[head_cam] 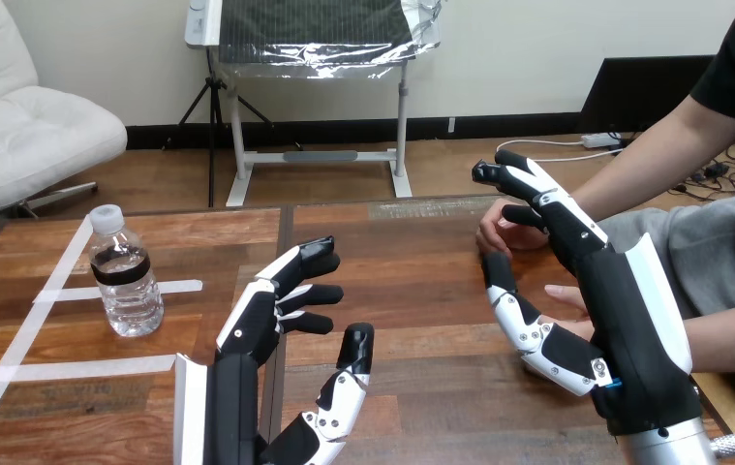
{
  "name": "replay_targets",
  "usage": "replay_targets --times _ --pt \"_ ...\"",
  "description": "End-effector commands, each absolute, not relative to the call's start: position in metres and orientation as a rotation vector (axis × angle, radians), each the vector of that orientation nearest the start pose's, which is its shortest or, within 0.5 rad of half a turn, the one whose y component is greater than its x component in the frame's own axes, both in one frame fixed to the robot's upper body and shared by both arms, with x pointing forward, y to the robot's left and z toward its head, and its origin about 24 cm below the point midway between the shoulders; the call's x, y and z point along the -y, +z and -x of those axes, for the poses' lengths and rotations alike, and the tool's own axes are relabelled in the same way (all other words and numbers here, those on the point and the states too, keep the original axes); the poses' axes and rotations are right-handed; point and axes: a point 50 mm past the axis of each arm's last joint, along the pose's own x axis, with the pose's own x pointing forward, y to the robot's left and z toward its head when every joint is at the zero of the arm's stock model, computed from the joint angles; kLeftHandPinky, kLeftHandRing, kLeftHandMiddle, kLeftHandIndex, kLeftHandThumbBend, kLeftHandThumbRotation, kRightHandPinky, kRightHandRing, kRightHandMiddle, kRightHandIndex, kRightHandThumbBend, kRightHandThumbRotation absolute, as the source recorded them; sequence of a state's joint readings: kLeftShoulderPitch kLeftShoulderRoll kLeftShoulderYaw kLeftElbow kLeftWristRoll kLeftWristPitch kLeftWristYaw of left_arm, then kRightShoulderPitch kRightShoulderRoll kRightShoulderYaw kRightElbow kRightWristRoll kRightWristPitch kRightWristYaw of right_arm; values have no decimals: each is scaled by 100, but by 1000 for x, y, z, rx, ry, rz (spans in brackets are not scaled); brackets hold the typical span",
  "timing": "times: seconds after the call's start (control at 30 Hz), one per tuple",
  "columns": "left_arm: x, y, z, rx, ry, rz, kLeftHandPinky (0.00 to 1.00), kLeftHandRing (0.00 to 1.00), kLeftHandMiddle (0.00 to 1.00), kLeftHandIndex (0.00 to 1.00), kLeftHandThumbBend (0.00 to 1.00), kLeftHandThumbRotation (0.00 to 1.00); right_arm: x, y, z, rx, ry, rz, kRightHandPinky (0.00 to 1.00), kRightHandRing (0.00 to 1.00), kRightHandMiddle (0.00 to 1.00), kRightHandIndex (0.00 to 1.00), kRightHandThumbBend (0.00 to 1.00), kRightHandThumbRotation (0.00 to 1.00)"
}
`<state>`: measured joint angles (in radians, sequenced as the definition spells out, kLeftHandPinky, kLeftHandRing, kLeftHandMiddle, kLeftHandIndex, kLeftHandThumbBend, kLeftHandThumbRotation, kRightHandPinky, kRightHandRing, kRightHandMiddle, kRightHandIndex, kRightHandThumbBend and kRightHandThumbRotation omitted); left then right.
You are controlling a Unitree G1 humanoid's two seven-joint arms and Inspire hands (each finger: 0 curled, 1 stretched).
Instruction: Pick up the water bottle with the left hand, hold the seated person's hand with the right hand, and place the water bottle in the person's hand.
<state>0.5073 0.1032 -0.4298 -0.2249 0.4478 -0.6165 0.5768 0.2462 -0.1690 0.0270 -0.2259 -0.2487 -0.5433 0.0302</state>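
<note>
Head camera: sitting up on the robot's head, looking forward and down across the wooden table point(421, 291).
Nearness: riding close, so the left hand point(247, 339) and right hand point(625, 329) are showing large at the bottom edge.
Left of frame: taking in the bottle point(126, 276) standing on the table.
Right of frame: catching the person's hand point(504, 232) just beside the right hand.

No text, number or brand can be read here. The small clear plastic water bottle point(129, 295) with a white cap, which stands on the brown wooden table point(421, 281), carries only a dark band point(119, 267) around its upper part, and no letters can be made out on it. The white tape strips point(82, 369) on the table are plain lines.
</note>
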Motion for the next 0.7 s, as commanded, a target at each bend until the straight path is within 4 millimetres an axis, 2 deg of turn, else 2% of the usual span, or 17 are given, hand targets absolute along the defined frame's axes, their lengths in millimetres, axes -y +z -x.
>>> replay_targets --times 0.0,0.4,0.67 --pt "-86 73 -134 509 165 -65 57 67 75 76 34 30 160 104 -198 594 141 424 82 88 92 82 12 0" --pt "-99 78 -140 563 239 -106 55 67 75 75 35 27 160 103 -198 592 144 432 83 89 92 82 12 0" --pt "-112 82 -143 601 292 -200 60 69 75 76 37 25 160 103 -198 592 146 432 83 89 93 82 12 0"
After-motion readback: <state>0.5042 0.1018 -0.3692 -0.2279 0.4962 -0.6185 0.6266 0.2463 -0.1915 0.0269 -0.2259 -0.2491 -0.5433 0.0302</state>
